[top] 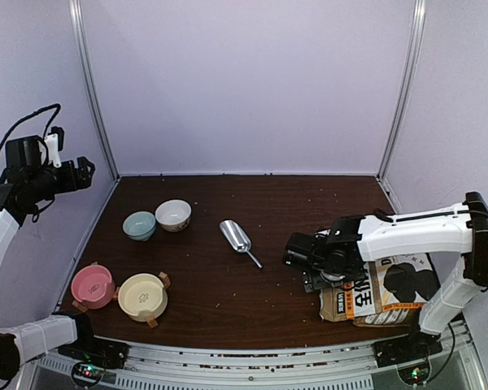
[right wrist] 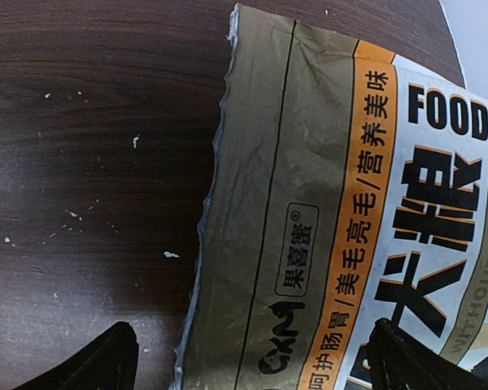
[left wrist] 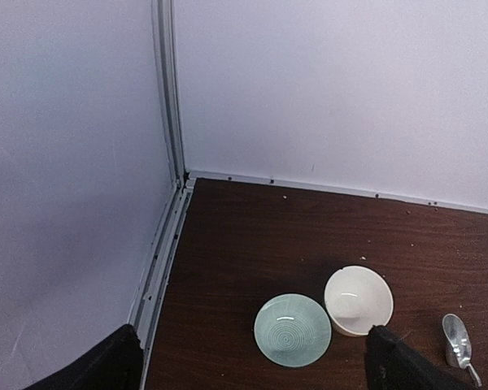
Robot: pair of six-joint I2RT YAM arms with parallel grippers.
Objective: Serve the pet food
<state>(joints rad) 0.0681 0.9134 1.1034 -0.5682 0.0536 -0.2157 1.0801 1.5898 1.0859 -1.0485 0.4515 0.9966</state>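
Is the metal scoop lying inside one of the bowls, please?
No, in the top view the metal scoop lies on the table, apart from the white bowl nearest it.

Place: robot lab booth
Signs: plain walls (top: 244, 81), metal posts (top: 93, 89), two arms (top: 407, 231) mounted at the counter (top: 211, 276) edge

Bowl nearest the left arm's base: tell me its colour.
The bowl is pink, clearest in the top external view.
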